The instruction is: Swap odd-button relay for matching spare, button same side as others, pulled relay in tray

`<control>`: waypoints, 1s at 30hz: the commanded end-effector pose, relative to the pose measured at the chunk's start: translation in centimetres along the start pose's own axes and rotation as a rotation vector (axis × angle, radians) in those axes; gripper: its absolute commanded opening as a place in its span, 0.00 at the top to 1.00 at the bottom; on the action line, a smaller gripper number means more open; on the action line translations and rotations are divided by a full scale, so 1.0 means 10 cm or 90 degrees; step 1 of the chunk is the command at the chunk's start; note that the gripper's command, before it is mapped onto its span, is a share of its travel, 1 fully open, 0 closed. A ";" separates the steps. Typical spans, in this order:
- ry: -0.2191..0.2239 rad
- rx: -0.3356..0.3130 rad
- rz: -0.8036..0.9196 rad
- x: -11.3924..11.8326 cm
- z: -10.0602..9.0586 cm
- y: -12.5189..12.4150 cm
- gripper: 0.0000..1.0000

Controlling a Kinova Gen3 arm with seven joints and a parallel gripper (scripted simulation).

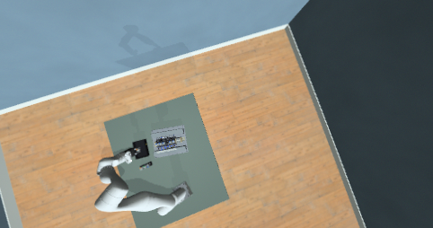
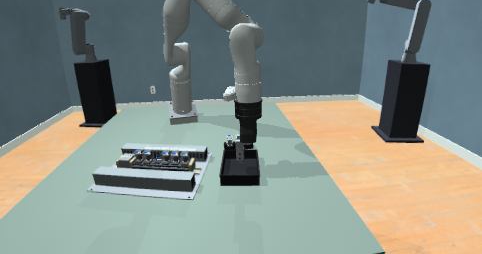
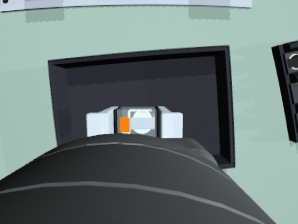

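My gripper (image 2: 240,157) (image 3: 138,119) is shut on a relay (image 3: 144,123) with an orange test button, off-center to the left in the wrist view. It is inside the outline of the black tray (image 2: 240,179) (image 3: 226,100); whether the relay touches the tray floor is hidden. The relay row (image 2: 174,157) (image 1: 165,142) stands on the panel, with blue on the tops in the exterior view. A low, dark gap (image 2: 156,158) shows between relays there. The spare holder (image 3: 285,95) (image 1: 145,165) is beside the tray, mostly cut off in the wrist view.
The panel's grey ducts (image 2: 145,179) (image 2: 192,152) run in front of and behind the row. The panel edge (image 3: 140,5) shows at the top of the wrist view. The tray's walls surround the gripped relay. The spare holder is partly behind the tray and gripper in the exterior view.
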State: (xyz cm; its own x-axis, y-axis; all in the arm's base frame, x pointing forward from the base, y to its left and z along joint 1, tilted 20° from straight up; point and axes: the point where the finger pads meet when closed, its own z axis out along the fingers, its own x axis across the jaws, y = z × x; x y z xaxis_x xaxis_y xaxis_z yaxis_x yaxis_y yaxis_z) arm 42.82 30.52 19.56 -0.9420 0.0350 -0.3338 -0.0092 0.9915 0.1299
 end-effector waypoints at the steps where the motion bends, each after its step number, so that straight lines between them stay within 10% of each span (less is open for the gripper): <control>1: 0.004 0.002 -0.001 0.02 0.09 -0.01 1.00; 30: 0.006 0.003 -0.002 0.06 0.44 -0.02 1.00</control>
State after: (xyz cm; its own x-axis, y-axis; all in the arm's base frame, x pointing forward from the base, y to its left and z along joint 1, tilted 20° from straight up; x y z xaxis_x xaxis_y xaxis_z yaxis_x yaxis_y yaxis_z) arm 43.90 30.76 16.21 -0.9404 0.0350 -0.3381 -0.0089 0.9918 0.1272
